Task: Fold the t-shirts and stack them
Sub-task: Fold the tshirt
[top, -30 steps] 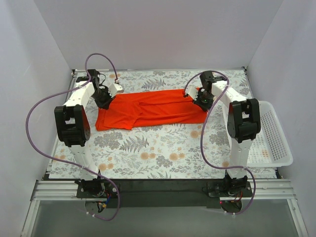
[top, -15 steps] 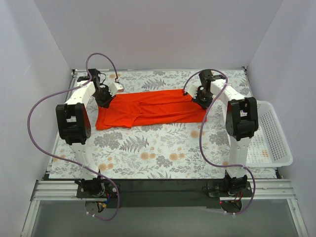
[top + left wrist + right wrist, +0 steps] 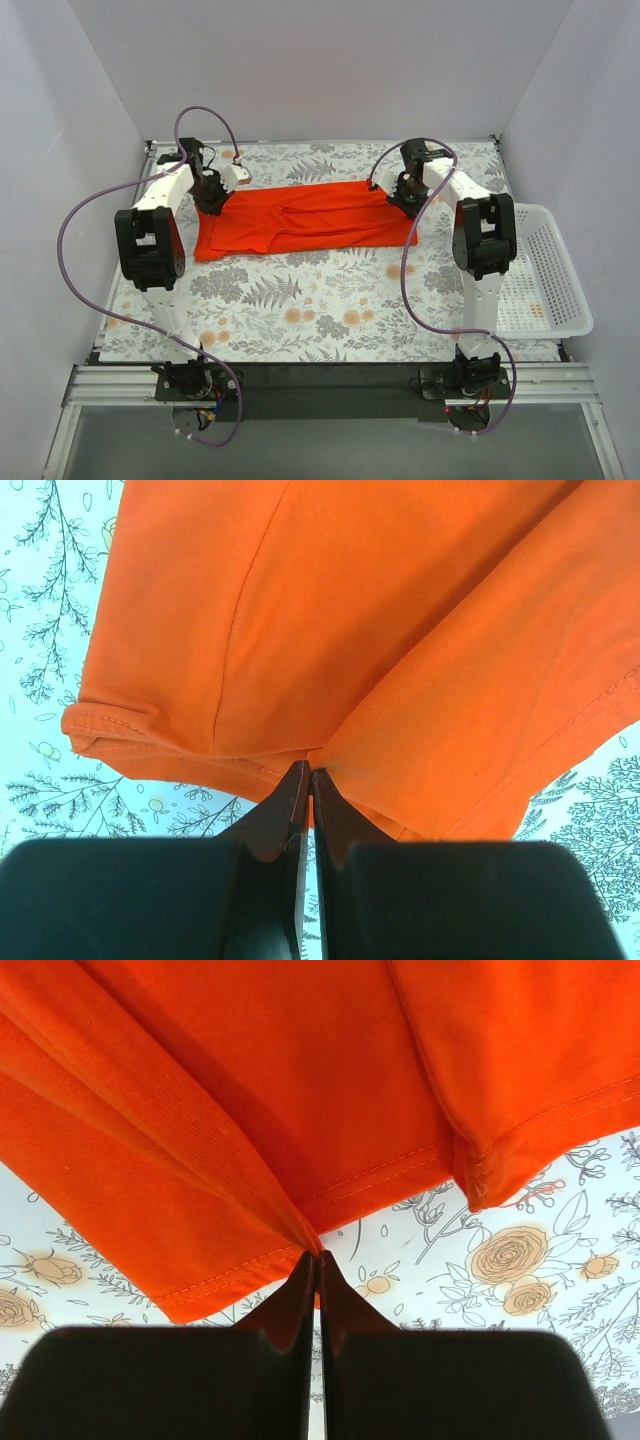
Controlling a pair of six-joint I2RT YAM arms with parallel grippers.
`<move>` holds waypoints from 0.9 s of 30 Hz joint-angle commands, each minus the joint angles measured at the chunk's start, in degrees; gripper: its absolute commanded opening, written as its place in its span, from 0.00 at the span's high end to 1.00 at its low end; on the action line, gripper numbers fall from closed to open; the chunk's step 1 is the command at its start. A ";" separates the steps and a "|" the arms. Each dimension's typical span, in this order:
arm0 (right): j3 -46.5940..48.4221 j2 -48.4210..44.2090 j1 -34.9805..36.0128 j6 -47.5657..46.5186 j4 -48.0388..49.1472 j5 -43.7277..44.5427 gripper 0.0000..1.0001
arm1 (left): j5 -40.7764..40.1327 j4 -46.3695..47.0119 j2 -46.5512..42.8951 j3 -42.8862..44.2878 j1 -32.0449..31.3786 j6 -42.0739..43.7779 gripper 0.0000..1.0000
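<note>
Garment position: the plain bright orange-red short-sleeved cloth t-shirt [image 3: 310, 218] lies on the far half of the floral-printed surface [image 3: 300, 300], stretched crosswise between the two arms. In the top view I see it folded into a long band. A lengthwise fold line runs along its middle, and its near left corner reaches further toward the arm bases than the rest.

Left gripper [image 3: 306, 770]: from the left wrist camera I read both black fingers pressed together, tips meeting, with the stitched edge of the t-shirt pinched between them. The cloth puckers into the tips, and a rolled hem sits to the left of the pinch point. In the top view this gripper is at the left end of the t-shirt, between its far and near corners.

Right gripper [image 3: 318, 1257]: from the right wrist camera I read the same condition. The fingers are closed with tips meeting on a stitched hem, and pleats of cloth fan away from the pinch. Surface printed with orange flowers shows below the hem. In the top view this gripper is at the right end of the t-shirt, about midway between its far and near corners.

White perforated plastic basket [image 3: 545, 270]: it stands just beside the right edge of the surface, apart from the t-shirt.

Purple cables [image 3: 75, 215]: one loops from each arm down to its base.
</note>
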 commanded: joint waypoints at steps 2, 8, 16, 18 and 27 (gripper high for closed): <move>4.27 0.97 -0.40 -0.68 -0.96 -0.03 0.99 | -0.35 1.88 0.37 1.25 0.46 -0.59 1.00; 5.50 0.97 -0.40 1.33 -0.87 0.49 0.88 | -1.23 4.07 0.02 -0.16 0.55 -2.25 1.00; 4.46 -5.17 -0.93 10.99 -2.62 -3.01 0.53 | 6.67 -0.66 -4.98 1.95 6.60 -13.15 0.64; 3.06 -7.81 -0.93 15.03 -4.02 -5.47 0.52 | 8.69 -2.24 -6.74 0.03 8.27 -16.31 0.62; -3.01 -9.49 -4.79 30.07 -7.19 -11.10 0.47 | 16.17 -0.95 -12.29 -14.13 14.26 -25.53 0.52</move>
